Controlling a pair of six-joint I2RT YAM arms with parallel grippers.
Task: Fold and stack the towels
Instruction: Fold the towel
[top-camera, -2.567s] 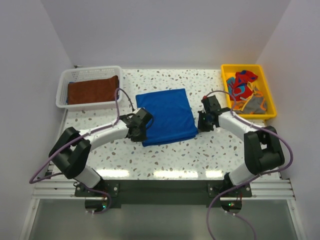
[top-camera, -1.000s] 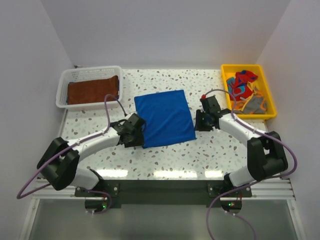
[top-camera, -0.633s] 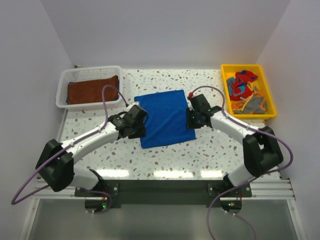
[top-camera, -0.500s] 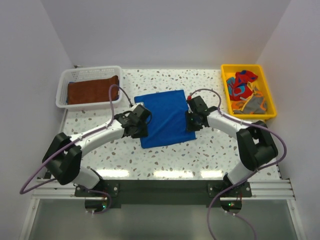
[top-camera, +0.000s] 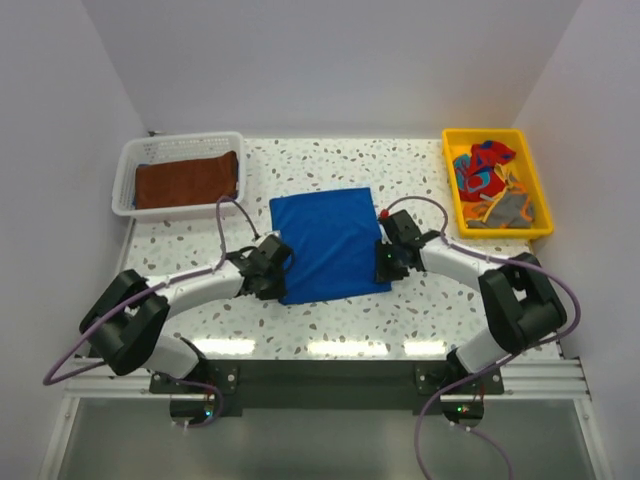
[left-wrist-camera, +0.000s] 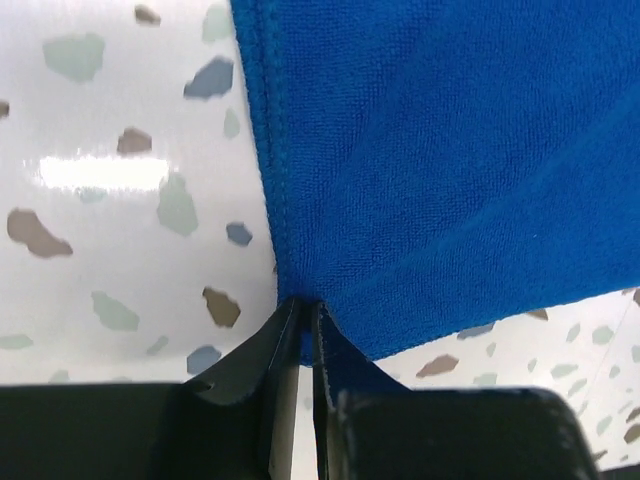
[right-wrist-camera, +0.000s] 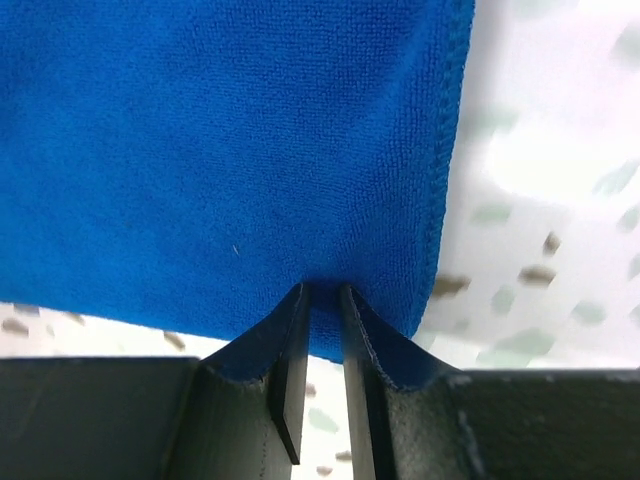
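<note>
Now, starting at the left, the white basket (top-camera: 125, 165) is holding a rust-brown towel (top-camera: 185, 180) folded flat, and I am judging that to be where the stack is going. My left claw (left-wrist-camera: 304, 312) is just letting go of the near left corner of the blue towel (top-camera: 328, 240), with the cloth tenting up between the two fingers just inside the stitched hem. The towel itself is lying spread in the middle of the table (top-camera: 420, 310), sitting a little skewed between my two arms. My right claw (right-wrist-camera: 320, 300) is letting go of the near right corner in the same way, opening over the blue beside the hem.

To do this fold well, I will need to grip both corners again and raise them together, only high enough for the near edge to clear the cloth under it. I am then aiming to carry them away from me along the towel's own side edges, not straight ahead, since it is lying at a slant. Thin pinches would be letting a jerk pull a corner free. Uneven travel would be leaving the hems crossed.

At the far right, the yellow tray (top-camera: 483, 132) is holding a red and blue towel (top-camera: 485, 165) and an orange and grey towel (top-camera: 505, 208), both lying crumpled.
</note>
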